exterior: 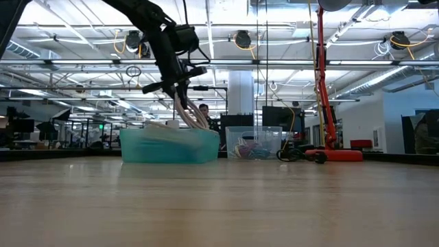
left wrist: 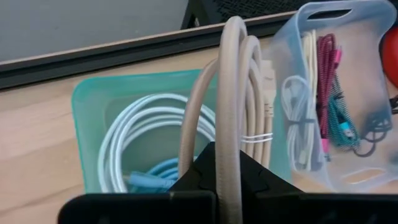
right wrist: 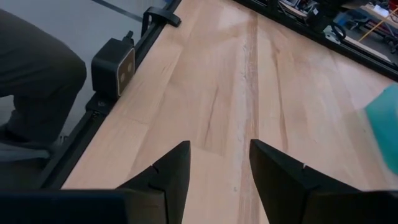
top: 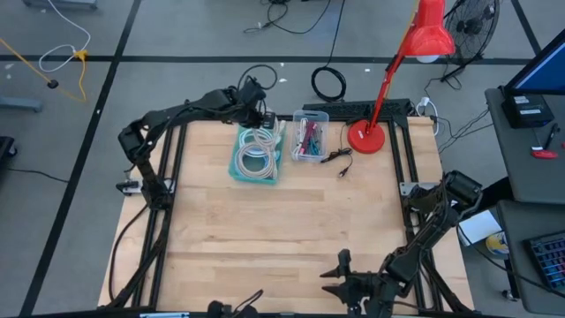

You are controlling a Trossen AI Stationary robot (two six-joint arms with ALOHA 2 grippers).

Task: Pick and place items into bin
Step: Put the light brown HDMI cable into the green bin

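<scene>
The left gripper (top: pixel 262 119) hangs over the teal bin (top: pixel 237 168), at about 12 o'clock on the table (top: pixel 265 238). Its fingers are squeezed tight on the beige coil (left wrist: pixel 233 93), which dangles down into the bin. A white coil (left wrist: pixel 140 124) and a light blue coil (left wrist: pixel 158 174) lie inside that bin. Just beside it, toward 3 o'clock, stands a clear box (top: pixel 320 117) with small teal, maroon and cream cords (left wrist: pixel 326 106). The right gripper (top: pixel 342 274) waits near 6 o'clock with its fingers apart, holding nothing
</scene>
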